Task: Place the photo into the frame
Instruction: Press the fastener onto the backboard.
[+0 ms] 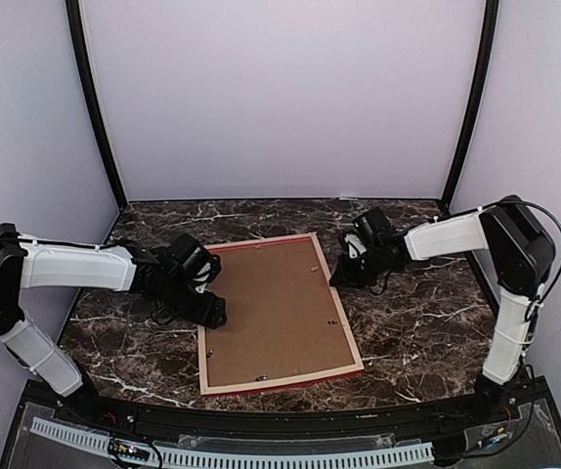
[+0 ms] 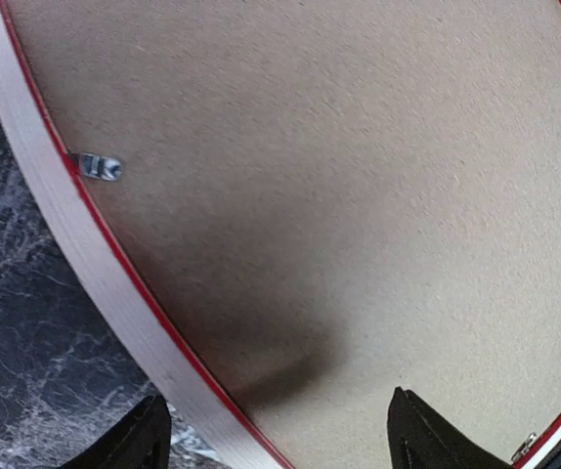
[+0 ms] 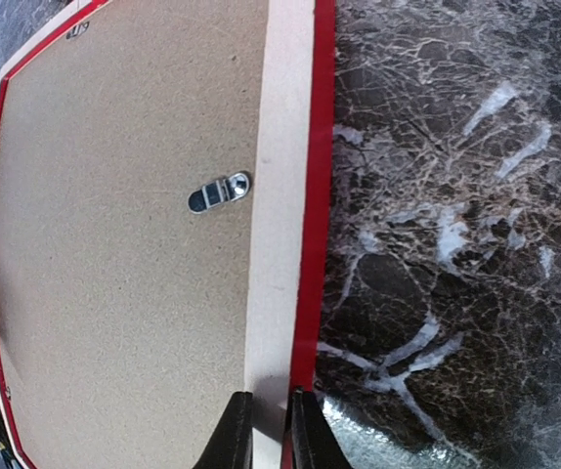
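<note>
The frame [image 1: 280,379] lies face down in the middle of the table, pale wood back up, with red showing at its edges. A plain brown backing board [image 1: 276,308] fills it. The photo is hidden. My left gripper [image 1: 210,311] is open over the frame's left rim [image 2: 85,264], one finger outside the rim and one above the board [image 2: 359,195]. My right gripper [image 1: 344,274] is over the frame's right rim [image 3: 280,195] near the far corner. Its fingers [image 3: 232,435] are almost together with only a thin slit, and nothing is held between them.
Small metal turn clips [image 3: 219,191] sit at the board's edges, two in the left wrist view [image 2: 100,168]. The dark marble tabletop [image 1: 417,322] lies bare right of the frame. Pale walls and black posts enclose the table.
</note>
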You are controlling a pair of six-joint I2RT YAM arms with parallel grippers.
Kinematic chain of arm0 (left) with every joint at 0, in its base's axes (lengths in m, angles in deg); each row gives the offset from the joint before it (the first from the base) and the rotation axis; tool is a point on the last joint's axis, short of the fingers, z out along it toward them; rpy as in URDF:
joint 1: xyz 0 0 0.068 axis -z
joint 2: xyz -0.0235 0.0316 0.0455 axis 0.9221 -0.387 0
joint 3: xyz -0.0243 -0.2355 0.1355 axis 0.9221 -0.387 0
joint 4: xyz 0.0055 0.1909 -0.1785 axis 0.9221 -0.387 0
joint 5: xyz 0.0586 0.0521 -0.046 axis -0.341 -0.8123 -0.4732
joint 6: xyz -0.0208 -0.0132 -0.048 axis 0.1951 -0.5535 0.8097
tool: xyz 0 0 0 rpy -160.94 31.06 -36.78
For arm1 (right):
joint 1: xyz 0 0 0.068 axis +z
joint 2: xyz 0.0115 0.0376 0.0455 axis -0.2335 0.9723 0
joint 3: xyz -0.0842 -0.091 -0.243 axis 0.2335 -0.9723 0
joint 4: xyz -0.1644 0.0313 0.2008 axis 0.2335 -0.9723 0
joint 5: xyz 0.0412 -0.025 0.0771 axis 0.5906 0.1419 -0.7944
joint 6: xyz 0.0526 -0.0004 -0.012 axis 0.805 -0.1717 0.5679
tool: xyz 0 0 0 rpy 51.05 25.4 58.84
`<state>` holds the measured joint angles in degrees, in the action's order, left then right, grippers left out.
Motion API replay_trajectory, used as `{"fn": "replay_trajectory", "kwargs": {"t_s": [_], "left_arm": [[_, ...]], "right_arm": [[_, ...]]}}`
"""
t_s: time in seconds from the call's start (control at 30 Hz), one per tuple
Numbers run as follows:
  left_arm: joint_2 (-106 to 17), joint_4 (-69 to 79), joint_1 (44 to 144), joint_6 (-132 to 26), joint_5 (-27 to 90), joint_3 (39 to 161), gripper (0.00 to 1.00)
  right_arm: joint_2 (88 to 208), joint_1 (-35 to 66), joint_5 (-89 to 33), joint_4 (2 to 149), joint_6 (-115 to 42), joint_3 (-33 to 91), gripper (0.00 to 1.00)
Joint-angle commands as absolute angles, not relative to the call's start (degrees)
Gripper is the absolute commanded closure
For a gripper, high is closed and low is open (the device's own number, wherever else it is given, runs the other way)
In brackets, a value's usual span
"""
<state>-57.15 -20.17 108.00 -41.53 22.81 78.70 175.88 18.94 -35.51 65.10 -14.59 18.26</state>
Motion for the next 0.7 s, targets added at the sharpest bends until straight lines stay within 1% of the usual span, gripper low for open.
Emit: {"fn": "replay_trajectory", "kwargs": {"t_s": [0.0, 0.27, 0.5, 0.53, 0.6, 0.67], "left_arm": [[-56.45, -23.06, 110.08, -40.83, 22.97, 77.61, 0.2], [-54.69, -26.67, 113.36, -40.92, 22.83, 75.85, 0.16], [-52.93, -28.28, 116.3, -39.12, 22.7, 73.56, 0.15], [-52.61, -27.84, 116.45, -38.92, 22.82, 73.18, 0.15], [-52.26, -27.5, 116.53, -38.37, 22.78, 73.01, 0.15], [-51.85, -27.64, 116.48, -37.81, 21.89, 73.21, 0.15]], "right_arm": [[174.79, 16.86, -32.52, 64.41, -13.35, 14.87, 1.0], [173.18, 15.67, -32.7, 64.54, -13.5, 13.26, 1.0], [171.09, 15.66, -34.12, 66.87, -13.73, 12.77, 1.0], [170.4, 15.63, -33.73, 67.03, -13.78, 12.6, 0.99], [168.71, 15.65, -33.41, 67.85, -13.74, 12.01, 0.94], [167.03, 15.74, -34.14, 69.18, -13.42, 11.3, 0.88]]}}
